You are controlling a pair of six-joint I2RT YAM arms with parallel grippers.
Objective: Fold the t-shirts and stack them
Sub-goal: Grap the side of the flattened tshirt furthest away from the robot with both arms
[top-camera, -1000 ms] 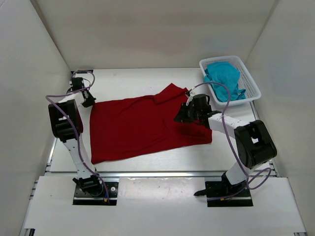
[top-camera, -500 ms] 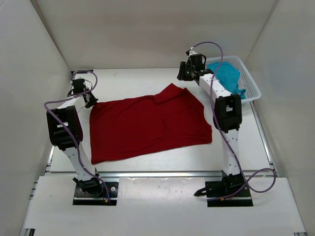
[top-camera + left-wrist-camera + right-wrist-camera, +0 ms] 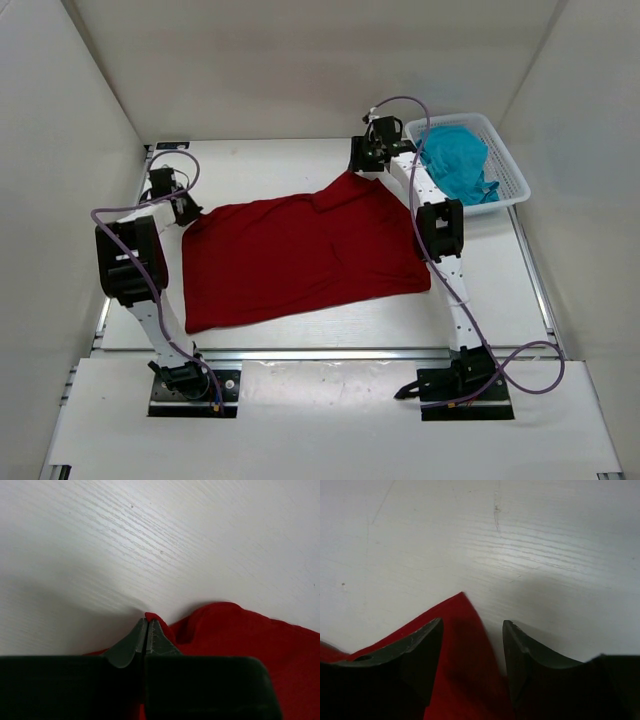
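Note:
A dark red t-shirt (image 3: 300, 255) lies spread across the table's middle. My left gripper (image 3: 187, 213) is shut on its far left corner (image 3: 155, 620), which shows pinched between the fingertips in the left wrist view. At the shirt's far right tip (image 3: 462, 600) my right gripper (image 3: 366, 166) stands open, its two fingers apart over the red cloth with nothing pinched. The teal t-shirt (image 3: 455, 160) lies bunched in the white basket (image 3: 515, 185) at the back right.
White walls enclose the table on the left, right and back. The basket sits against the right wall beside my right arm. Bare white tabletop (image 3: 260, 170) lies beyond the red shirt.
My right gripper has let go and opened, and the right arm swung from the shirt's right side up to its far tip. The left gripper has stayed shut on the corner.

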